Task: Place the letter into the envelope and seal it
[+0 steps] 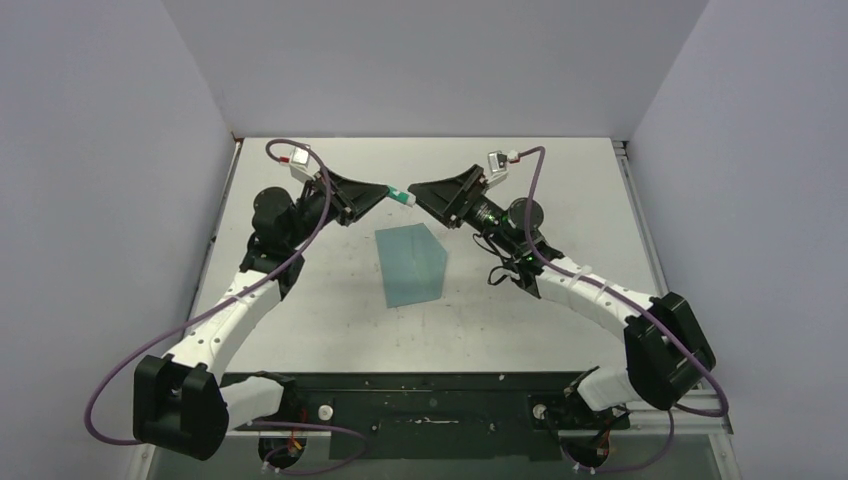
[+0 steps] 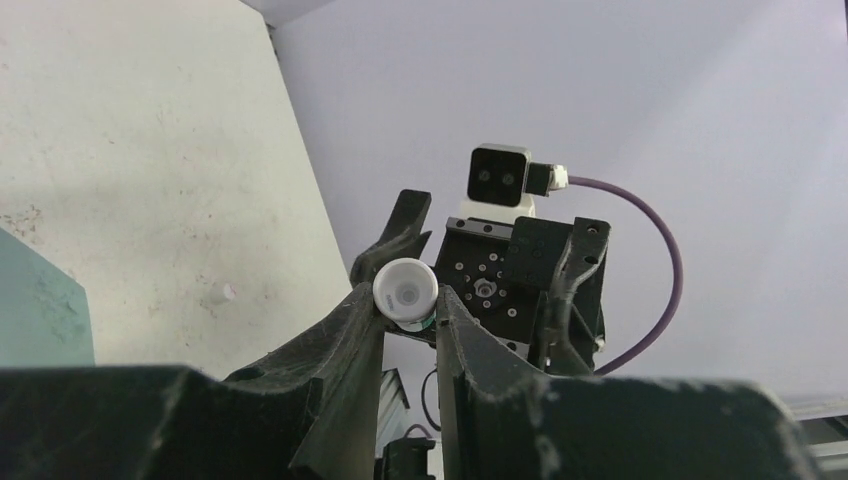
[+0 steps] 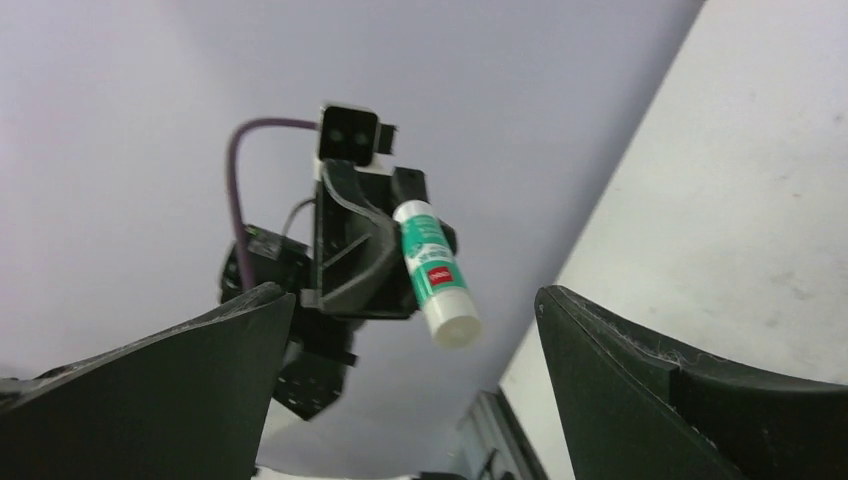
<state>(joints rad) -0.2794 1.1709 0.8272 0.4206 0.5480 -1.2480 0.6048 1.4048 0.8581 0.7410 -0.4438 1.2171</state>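
Note:
The teal envelope lies flat in the middle of the table; its corner shows in the left wrist view. No tan letter is in view. My left gripper is raised above the table behind the envelope, shut on a white glue stick with a green label. In the left wrist view the stick's round end sits between the fingertips of the left gripper. My right gripper faces it, open wide and empty. In the right wrist view the glue stick is ahead, beyond the spread jaws of the right gripper.
Grey walls enclose the table on three sides. A black rail runs along the near edge between the arm bases. The purple cables loop off both wrists.

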